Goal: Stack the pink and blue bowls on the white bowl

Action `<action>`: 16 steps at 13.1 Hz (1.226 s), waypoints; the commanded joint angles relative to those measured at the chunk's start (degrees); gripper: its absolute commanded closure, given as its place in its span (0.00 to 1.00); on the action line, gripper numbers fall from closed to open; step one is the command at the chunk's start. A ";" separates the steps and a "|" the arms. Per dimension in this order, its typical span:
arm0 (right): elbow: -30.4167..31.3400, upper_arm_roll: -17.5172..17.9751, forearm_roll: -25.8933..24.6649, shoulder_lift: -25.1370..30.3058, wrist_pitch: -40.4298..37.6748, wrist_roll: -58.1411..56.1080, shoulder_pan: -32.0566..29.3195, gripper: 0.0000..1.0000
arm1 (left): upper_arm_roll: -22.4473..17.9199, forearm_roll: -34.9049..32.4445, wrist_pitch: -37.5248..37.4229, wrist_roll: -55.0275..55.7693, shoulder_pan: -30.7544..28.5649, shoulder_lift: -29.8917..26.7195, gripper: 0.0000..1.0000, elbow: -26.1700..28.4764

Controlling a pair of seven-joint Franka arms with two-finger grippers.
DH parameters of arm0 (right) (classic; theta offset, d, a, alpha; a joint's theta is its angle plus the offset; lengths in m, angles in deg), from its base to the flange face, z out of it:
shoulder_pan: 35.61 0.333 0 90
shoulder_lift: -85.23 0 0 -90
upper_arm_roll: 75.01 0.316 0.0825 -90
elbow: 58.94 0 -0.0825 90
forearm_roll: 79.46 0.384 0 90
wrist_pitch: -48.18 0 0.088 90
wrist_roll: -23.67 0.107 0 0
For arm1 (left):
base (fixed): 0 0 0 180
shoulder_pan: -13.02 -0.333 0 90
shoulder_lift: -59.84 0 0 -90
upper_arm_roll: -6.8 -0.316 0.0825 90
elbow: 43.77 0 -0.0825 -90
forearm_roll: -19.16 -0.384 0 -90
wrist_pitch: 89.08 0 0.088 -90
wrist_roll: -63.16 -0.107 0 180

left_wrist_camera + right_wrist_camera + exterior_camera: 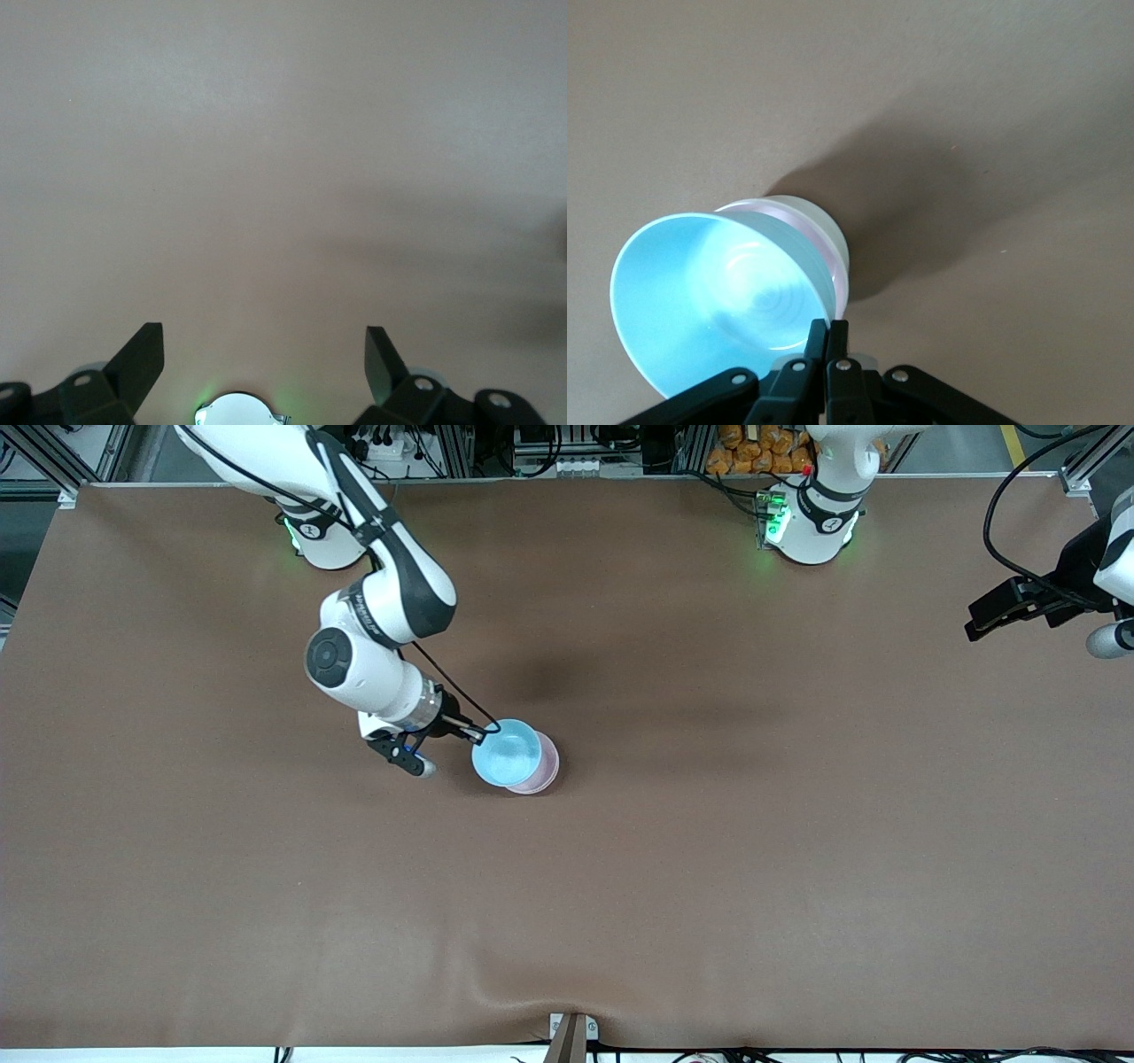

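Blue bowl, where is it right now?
The blue bowl sits tilted above the pink bowl, mid-table toward the right arm's end, its rim pinched by the right gripper.

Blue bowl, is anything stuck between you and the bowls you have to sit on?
Nothing visible is. The right gripper pinches the blue bowl by its rim, right over the pink bowl, which sits on the white bowl.
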 commanded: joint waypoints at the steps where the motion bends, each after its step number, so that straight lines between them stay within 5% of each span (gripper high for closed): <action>1: -0.88 -0.89 1.32 -1.76 1.26 1.22 2.20 1.00 | 0.27 0.48 -0.95 -1.06 -0.74 -1.33 0.00 0.46; 11: -1.05 -1.24 1.23 -5.11 4.26 2.27 3.61 0.99 | 0.19 0.57 -1.21 -1.15 -0.82 -1.95 0.00 0.55; 13: -1.92 -1.24 1.32 -5.11 3.55 2.18 3.17 0.58 | 0.19 0.57 -1.30 -1.15 -0.82 -1.95 0.00 0.64; 15: -3.59 -1.24 1.49 -5.02 1.19 4.19 2.56 0.00 | 0.19 0.57 -1.47 -1.15 -0.82 -2.03 0.00 0.64; 16: -4.99 -1.33 1.41 -5.02 -0.56 5.94 2.64 0.00 | 0.19 0.57 -1.65 -1.15 -0.82 -2.03 0.00 0.64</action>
